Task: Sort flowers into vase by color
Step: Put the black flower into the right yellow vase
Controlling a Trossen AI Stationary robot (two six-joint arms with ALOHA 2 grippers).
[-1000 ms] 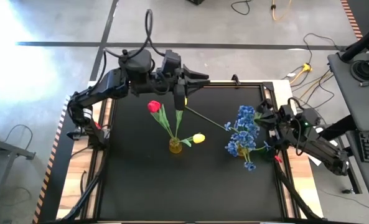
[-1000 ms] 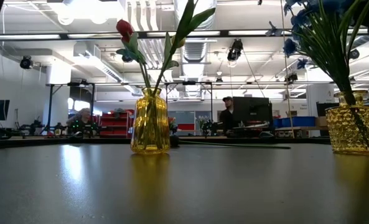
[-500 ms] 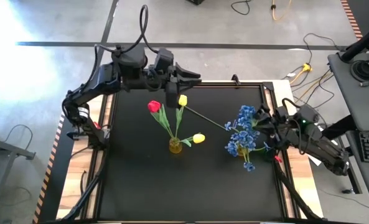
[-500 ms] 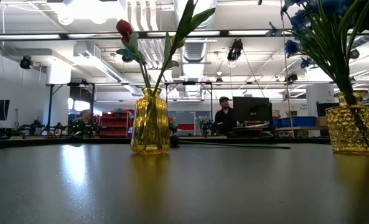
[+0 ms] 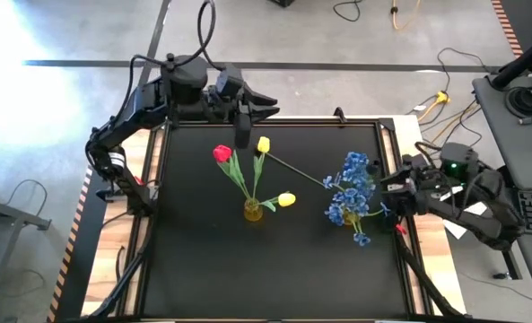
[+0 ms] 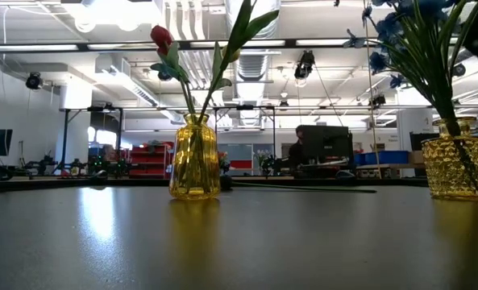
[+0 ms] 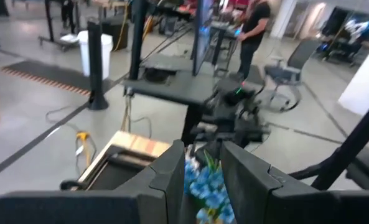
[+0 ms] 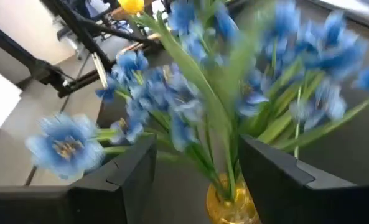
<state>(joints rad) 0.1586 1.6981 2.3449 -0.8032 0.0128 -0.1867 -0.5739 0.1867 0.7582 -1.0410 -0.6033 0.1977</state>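
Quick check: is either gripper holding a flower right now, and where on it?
Neither. The right gripper is open beside the blue flowers, which stand in their vase. The left gripper is near the back edge, empty, with the loose yellow tulip lying on the table.

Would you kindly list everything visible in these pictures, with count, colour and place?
centre vase: one, yellow glass, mid-table
right vase: one, yellow glass, right side of table
red tulip: one, red, in centre vase
yellow tulip in vase: one, yellow, in centre vase
loose yellow tulip: one, yellow, lying on table behind centre vase
blue flowers: one bunch, blue, in right vase
table: one, black
person: one, dark shirt, in room beyond
left gripper: jaws open, empty, at table's far edge
right gripper: jaws open, beside blue flowers
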